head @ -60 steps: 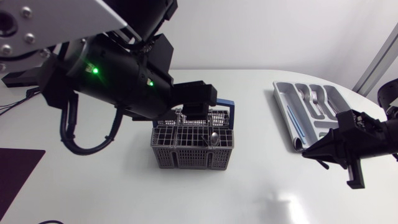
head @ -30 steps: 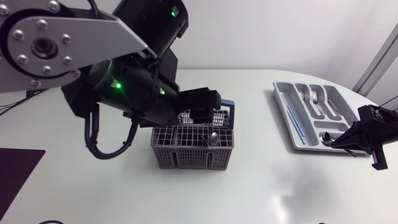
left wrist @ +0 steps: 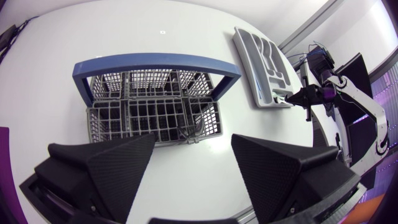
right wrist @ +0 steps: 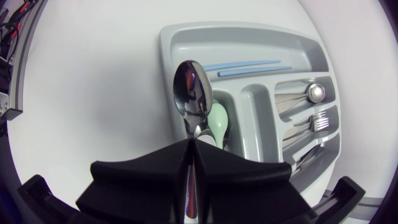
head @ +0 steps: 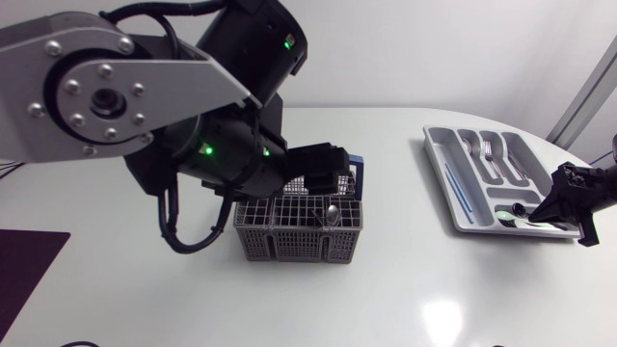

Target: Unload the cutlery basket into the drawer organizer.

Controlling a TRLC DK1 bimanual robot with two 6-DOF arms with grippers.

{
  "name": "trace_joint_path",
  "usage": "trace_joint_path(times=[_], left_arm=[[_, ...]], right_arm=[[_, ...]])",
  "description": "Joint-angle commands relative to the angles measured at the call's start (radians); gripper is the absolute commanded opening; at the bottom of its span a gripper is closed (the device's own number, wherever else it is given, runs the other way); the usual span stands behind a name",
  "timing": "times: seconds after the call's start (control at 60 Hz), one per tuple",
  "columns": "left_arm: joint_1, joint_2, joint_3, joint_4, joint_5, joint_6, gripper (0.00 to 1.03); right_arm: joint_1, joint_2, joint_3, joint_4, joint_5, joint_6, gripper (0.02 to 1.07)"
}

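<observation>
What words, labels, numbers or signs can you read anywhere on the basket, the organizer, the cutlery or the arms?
None can be read. No writing shows on the cutlery basket, the drawer organizer, the spoon in the right gripper, or the left gripper. The left arm shows only green indicator lights.

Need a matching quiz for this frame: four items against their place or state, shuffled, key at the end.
Items
1. metal spoon
2. pale green spoon
3. blue sticks
4. left gripper

Place or state
A. open, over the cutlery basket
B. in the long edge compartment of the drawer organizer
C. clamped in the right gripper
D. lying in the organizer, beside the held spoon's bowl

Pairs: 1-C, 2-D, 3-B, 4-A
</observation>
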Motion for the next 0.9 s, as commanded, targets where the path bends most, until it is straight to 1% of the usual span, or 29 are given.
trace_joint_path(times=[0.0, 0.15, 0.25, 0.383, 0.417, 0.45, 0.483, 0.533, 0.583, 0.633, 0.667, 0.717, 0.733, 0.75, 0.883], left_arm=[[-0.007, 0.022, -0.025, 0.016, -0.011, -0.022, 0.86], [-0.009, 0.030, -0.026, 0.024, -0.011, -0.024, 0.86], [-0.009, 0.039, -0.025, 0.025, -0.011, -0.025, 0.86], [-0.012, 0.053, -0.028, 0.036, -0.013, -0.036, 0.86], [-0.015, 0.056, -0.028, 0.038, -0.013, -0.039, 0.86], [-0.016, 0.058, -0.026, 0.038, -0.013, -0.042, 0.86], [-0.016, 0.062, -0.026, 0.039, -0.014, -0.047, 0.86], [-0.016, 0.065, -0.026, 0.042, -0.014, -0.055, 0.86], [-0.016, 0.067, -0.033, 0.048, -0.014, -0.061, 0.88], [-0.016, 0.065, -0.039, 0.059, -0.016, -0.065, 0.89], [-0.016, 0.065, -0.042, 0.065, -0.016, -0.067, 0.89], [-0.016, 0.065, -0.042, 0.070, -0.016, -0.070, 0.89], [-0.016, 0.067, -0.042, 0.071, -0.016, -0.071, 0.89], [-0.016, 0.067, -0.042, 0.073, -0.014, -0.071, 0.89], [-0.024, 0.067, -0.045, 0.082, -0.016, -0.076, 0.89]], right_arm=[[-0.001, 0.039, 0.019, 0.022, 0.020, -0.049, 0.08], [0.008, 0.057, 0.016, 0.080, 0.063, -0.065, 0.08], [0.011, 0.065, 0.017, 0.097, 0.083, -0.082, 0.08], [0.026, 0.083, 0.004, 0.163, 0.126, -0.083, 0.08], [0.029, 0.086, 0.000, 0.167, 0.134, -0.083, 0.09], [0.031, 0.086, -0.003, 0.172, 0.135, -0.082, 0.15], [0.029, 0.077, -0.009, 0.173, 0.134, -0.079, 0.33], [0.029, 0.063, -0.016, 0.172, 0.132, -0.077, 0.46], [0.028, 0.043, -0.032, 0.177, 0.131, -0.074, 0.53], [0.028, 0.029, -0.046, 0.193, 0.131, -0.071, 0.57], [0.028, 0.019, -0.052, 0.206, 0.131, -0.066, 0.63], [0.025, 0.010, -0.052, 0.207, 0.134, -0.057, 0.86], [0.023, 0.003, -0.050, 0.207, 0.134, -0.051, 0.98], [0.022, -0.001, -0.050, 0.207, 0.132, -0.045, 1.05], [0.019, -0.058, -0.055, 0.178, 0.103, 0.012, 1.03]])
